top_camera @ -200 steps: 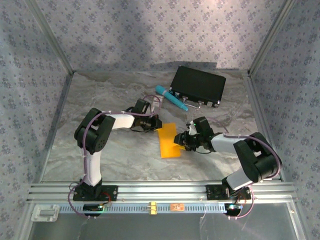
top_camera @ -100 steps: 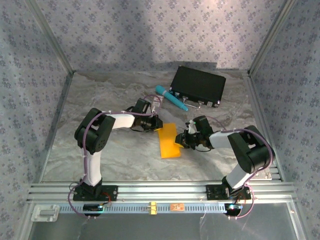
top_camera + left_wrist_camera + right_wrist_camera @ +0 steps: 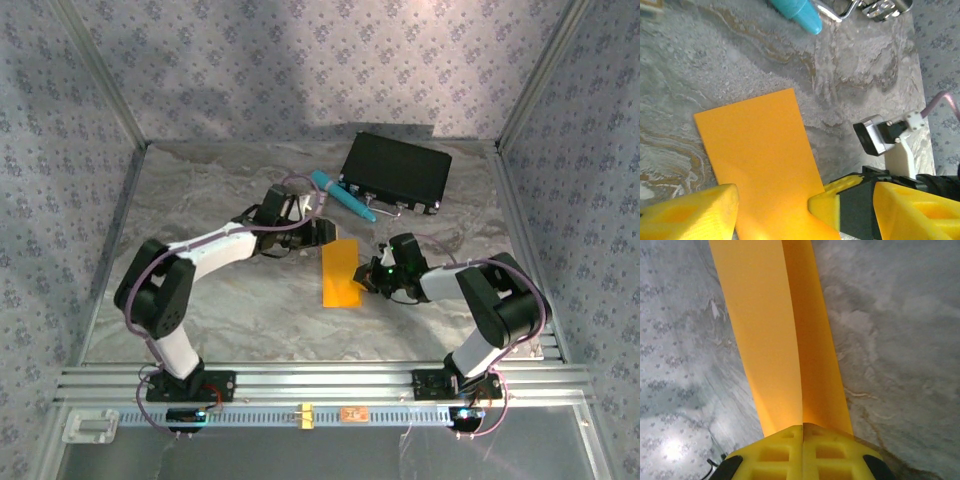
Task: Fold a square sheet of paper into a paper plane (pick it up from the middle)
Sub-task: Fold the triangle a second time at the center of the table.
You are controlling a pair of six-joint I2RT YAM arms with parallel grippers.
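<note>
The square sheet of paper point(image 3: 340, 273) is orange-yellow and folded in half into a long rectangle, not a paper plane's pointed shape. It lies mid-table. My right gripper point(image 3: 371, 281) is shut on its right edge; in the right wrist view the two layers point(image 3: 775, 330) run away from the closed jaws point(image 3: 802, 429). My left gripper point(image 3: 318, 232) hovers at the sheet's far end, open. In the left wrist view the paper point(image 3: 755, 145) lies between its spread fingers point(image 3: 690, 215), untouched by them, with the right gripper's yellow fingertip point(image 3: 837, 202) pinching the paper's edge.
A black case point(image 3: 395, 172) lies at the back right with a teal pen point(image 3: 342, 195) in front of it; the pen's tip point(image 3: 797, 12) and the case's metal latches point(image 3: 875, 6) show in the left wrist view. Patterned walls enclose the marble table point(image 3: 200, 300).
The left gripper has opened, let go of the paper and drawn back a little. The right gripper has closed on the paper's right edge.
</note>
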